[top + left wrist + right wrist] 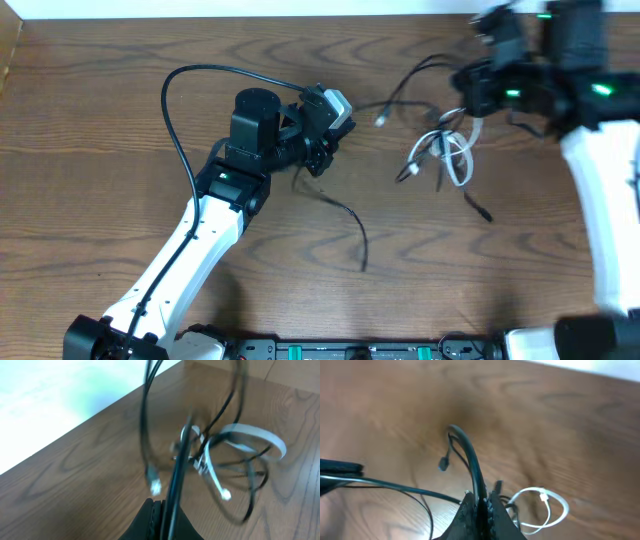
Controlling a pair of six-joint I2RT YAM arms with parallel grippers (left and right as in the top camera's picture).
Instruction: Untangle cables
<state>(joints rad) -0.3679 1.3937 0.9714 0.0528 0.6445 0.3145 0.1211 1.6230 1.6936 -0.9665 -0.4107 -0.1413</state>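
Wood-grain brown fills most of the view: the tabletop [90,110] is wide, with the left arm [190,240] reaching from the near side to the middle and the right arm [610,190] up by the far right corner. Between them lie the cables [440,150], a loose knot of thin black cords wound through a white cable [460,160], close under the right arm and apart from the left. The left end effector [159,510] is clenched on one black cord that runs out toward the knot. The right end effector [481,502] is pinched tight on another, which arches up from its fingers. A black tail [352,225] trails toward the near side. To my eye the danger is both arms pulling apart at once, which would cinch the black cords around the white loop, or a thin cord slipping out of a pinch. A small plug [381,119] could also snag in a loop. The far edge sits close behind the right arm, so the bare wood to the left and front looks the safer room for drawing cords out.
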